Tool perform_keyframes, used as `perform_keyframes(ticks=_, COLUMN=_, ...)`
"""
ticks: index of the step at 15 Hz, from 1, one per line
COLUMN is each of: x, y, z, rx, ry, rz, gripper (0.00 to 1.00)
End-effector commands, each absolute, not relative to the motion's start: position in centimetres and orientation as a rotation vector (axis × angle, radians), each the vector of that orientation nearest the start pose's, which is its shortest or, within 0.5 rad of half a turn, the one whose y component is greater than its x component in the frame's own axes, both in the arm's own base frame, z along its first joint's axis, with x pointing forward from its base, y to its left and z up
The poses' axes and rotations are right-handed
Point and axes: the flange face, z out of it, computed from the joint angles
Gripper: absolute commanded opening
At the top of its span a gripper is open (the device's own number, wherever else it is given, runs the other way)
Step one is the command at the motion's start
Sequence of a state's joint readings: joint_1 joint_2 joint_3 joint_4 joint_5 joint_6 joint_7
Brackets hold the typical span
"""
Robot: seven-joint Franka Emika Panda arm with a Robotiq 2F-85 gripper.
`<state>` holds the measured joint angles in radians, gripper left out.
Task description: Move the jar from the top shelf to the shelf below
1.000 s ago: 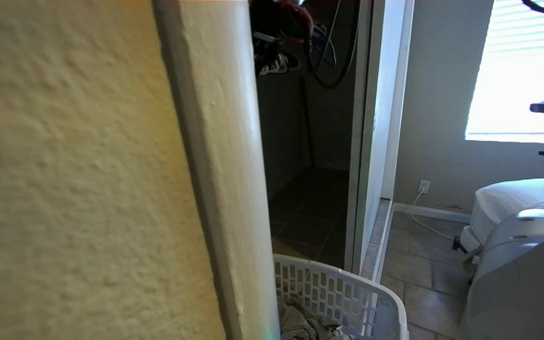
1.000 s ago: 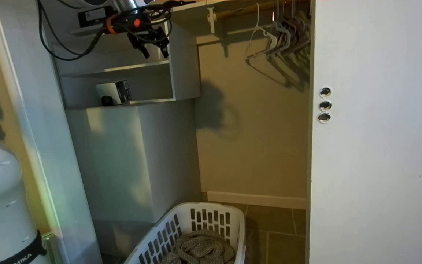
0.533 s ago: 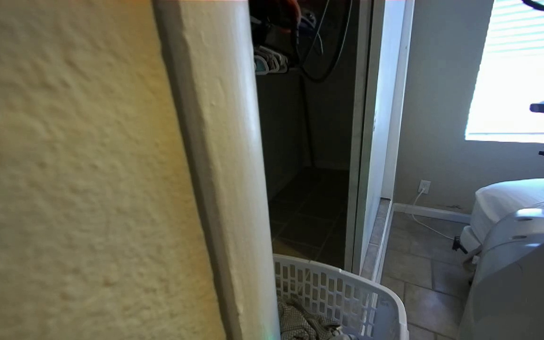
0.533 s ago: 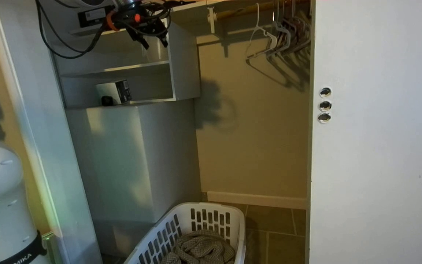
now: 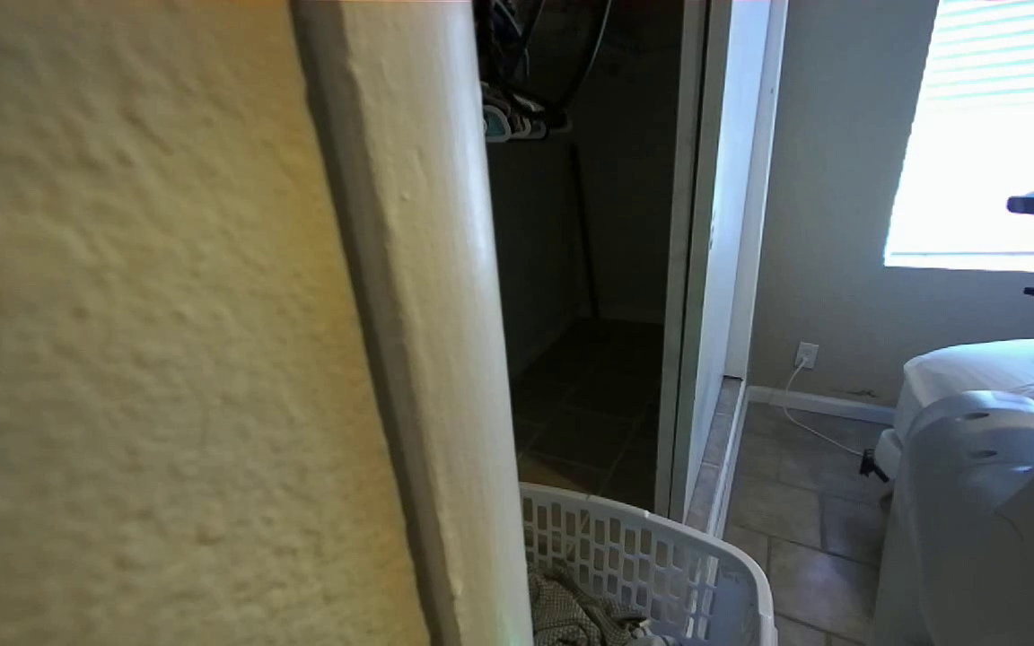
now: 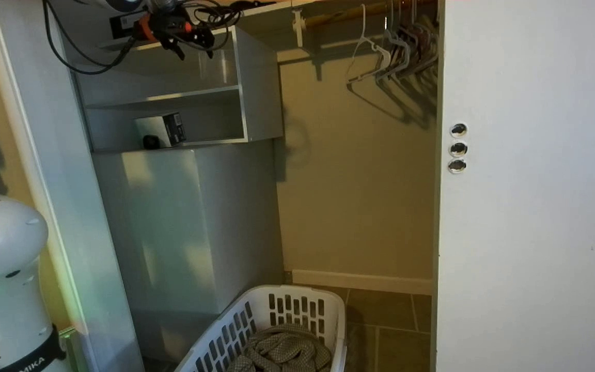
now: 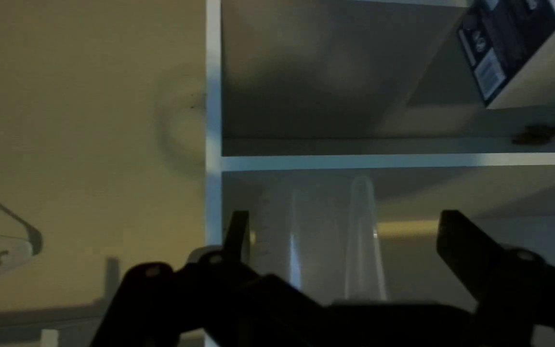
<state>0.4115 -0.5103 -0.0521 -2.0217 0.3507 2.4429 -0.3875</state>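
Observation:
The jar is a clear see-through container standing on the top shelf (image 6: 194,95), at that compartment's right end in an exterior view, where the jar (image 6: 219,67) shows faintly. The wrist view is upside down; there the jar (image 7: 318,241) lies between the fingers in the picture, below the shelf board (image 7: 403,161). My gripper (image 6: 196,53) is open and empty, high in front of the shelf unit, up and left of the jar. In the wrist view the gripper's fingers (image 7: 345,217) are wide apart. The lower shelf (image 6: 220,140) is bare on its right side.
A box (image 6: 158,129) and a small dark round object (image 6: 151,142) are on the lower shelf's left; the box (image 7: 508,53) also shows in the wrist view. Hangers (image 6: 395,57) hang right of the unit. A laundry basket (image 6: 302,290) with cloth stands below. Cables (image 6: 70,62) loop from the arm.
My gripper has moved up and left in an exterior view, away from in front of the jar, which now shows more. The fingers stay open. The jar has not visibly moved.

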Motion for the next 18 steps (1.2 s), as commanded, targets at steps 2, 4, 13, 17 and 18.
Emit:
perform_keyframes(ticks=2, x=41.9, y=17.8, z=76.7, rx=-2.323, ry=-0.839, rz=-1.264, gripper=1.0)
perform_keyframes(ticks=4, x=42.3, y=18.8, z=76.8, rx=-2.302, ry=-0.889, rz=-1.284, gripper=1.0)
perform_keyframes(ticks=13, x=42.9, y=20.5, z=75.7, rx=-2.341, ry=-0.831, rz=-1.269, gripper=1.0)
perform_keyframes(ticks=17, x=44.1, y=22.8, z=75.6, rx=-2.32, ry=-0.753, rz=-1.351, gripper=1.0)
perform_keyframes(ticks=18, x=44.6, y=22.9, z=75.6, rx=-2.32, ry=-0.727, rz=-1.395, gripper=1.0)
